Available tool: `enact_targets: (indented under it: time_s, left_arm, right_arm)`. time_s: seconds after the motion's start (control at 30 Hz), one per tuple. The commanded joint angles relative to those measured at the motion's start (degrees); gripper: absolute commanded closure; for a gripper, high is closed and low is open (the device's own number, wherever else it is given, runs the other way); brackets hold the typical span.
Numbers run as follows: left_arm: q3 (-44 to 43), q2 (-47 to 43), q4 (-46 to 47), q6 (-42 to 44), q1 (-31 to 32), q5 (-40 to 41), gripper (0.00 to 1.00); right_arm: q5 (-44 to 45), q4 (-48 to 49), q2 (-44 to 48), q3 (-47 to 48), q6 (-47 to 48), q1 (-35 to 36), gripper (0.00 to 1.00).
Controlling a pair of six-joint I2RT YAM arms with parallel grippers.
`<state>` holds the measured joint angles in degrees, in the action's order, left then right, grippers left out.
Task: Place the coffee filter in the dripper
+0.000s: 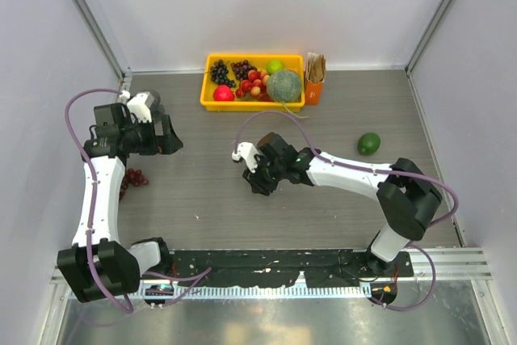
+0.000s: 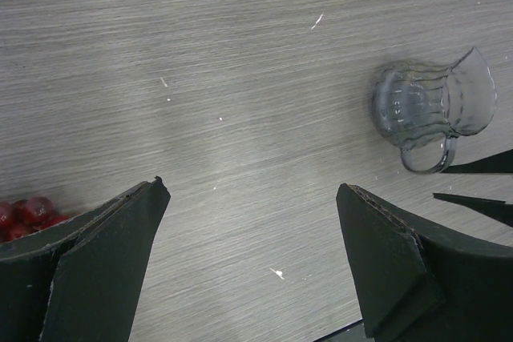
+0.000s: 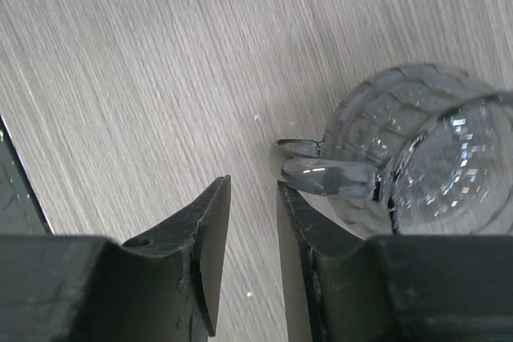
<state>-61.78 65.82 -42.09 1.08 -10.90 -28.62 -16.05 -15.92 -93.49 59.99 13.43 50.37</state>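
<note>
The dripper (image 3: 417, 166), a clear smoky-grey ribbed cup, stands upright on the table. Its small handle (image 3: 321, 174) points at my right gripper's fingertip. It also shows in the left wrist view (image 2: 425, 106). My right gripper (image 3: 252, 186) sits low beside it, jaws a narrow gap apart with nothing between them; in the top view (image 1: 252, 179) it covers the dripper. My left gripper (image 2: 252, 190) is wide open and empty, at the left of the table (image 1: 174, 145). No single coffee filter is in view.
A yellow tray (image 1: 252, 106) of fruit with a green melon (image 1: 284, 85) stands at the back. An orange box of brown papers (image 1: 314, 78) stands beside it. A green fruit (image 1: 369, 143) lies at the right, red grapes (image 1: 133, 177) at the left.
</note>
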Motion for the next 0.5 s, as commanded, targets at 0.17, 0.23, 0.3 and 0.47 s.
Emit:
enact_targets:
  time_s: [0.17,0.23,0.3,0.47]
  left_arm:
    - [-0.01,0.18,3.06,-0.73,-0.27,-1.70,0.01]
    - [0.34,0.45,3.41,-0.73,-0.27,-2.14,0.01]
    - [0.52,0.88,3.76,-0.73,-0.18,-2.75,0.01]
    - [1.05,2.20,4.64,-2.66,-0.18,-3.98,0.01]
  right_arm:
    - [-0.38,3.27,-7.05,8.91,-0.77,0.34,0.68]
    - [-0.03,4.05,-8.28,9.88,-1.74,0.43,0.68]
    - [1.20,5.11,-9.24,10.85,-2.97,0.43,0.67]
    - [5.15,9.23,-10.04,11.21,-7.44,0.43,0.68]
